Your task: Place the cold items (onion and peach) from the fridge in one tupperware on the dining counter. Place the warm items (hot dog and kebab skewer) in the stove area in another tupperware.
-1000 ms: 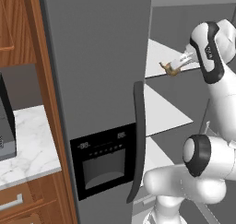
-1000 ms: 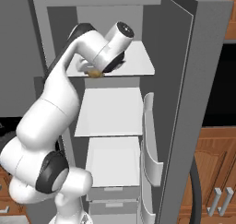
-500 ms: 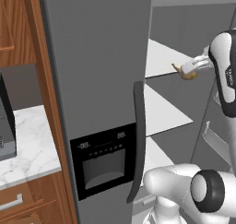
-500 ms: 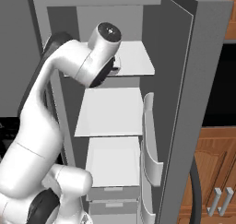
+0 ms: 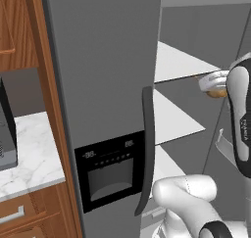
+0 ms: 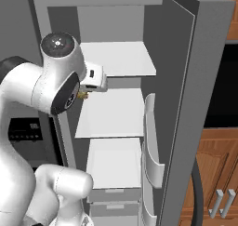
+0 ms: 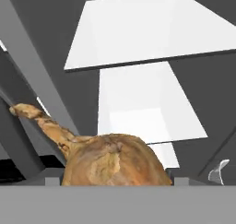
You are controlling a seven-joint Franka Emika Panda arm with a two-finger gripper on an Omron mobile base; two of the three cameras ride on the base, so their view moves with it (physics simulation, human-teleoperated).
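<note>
A brown onion (image 7: 113, 161) with a dry, crooked stalk sits between my fingers, and my gripper (image 7: 114, 179) is shut on it. In the left base view the onion (image 5: 216, 91) hangs under the hand, with the gripper (image 5: 213, 84) in front of the open fridge (image 5: 103, 85) at the height of the upper shelf. In the right base view the gripper (image 6: 89, 88) is at the fridge's left front edge. A bit of the onion (image 6: 82, 96) peeks out beside the arm. The white shelves (image 6: 116, 57) behind it are bare.
The fridge's right door (image 6: 186, 95) stands wide open, with door bins (image 6: 153, 141) on its inner side. The left door (image 5: 103, 85) is closed and carries a dispenser panel (image 5: 110, 171) and a long handle (image 5: 147, 149). A marble counter (image 5: 29, 149) lies to the left.
The arm has drawn back from the upper shelf, carrying the onion out toward the fridge's front and a little lower. The grip has not changed.
</note>
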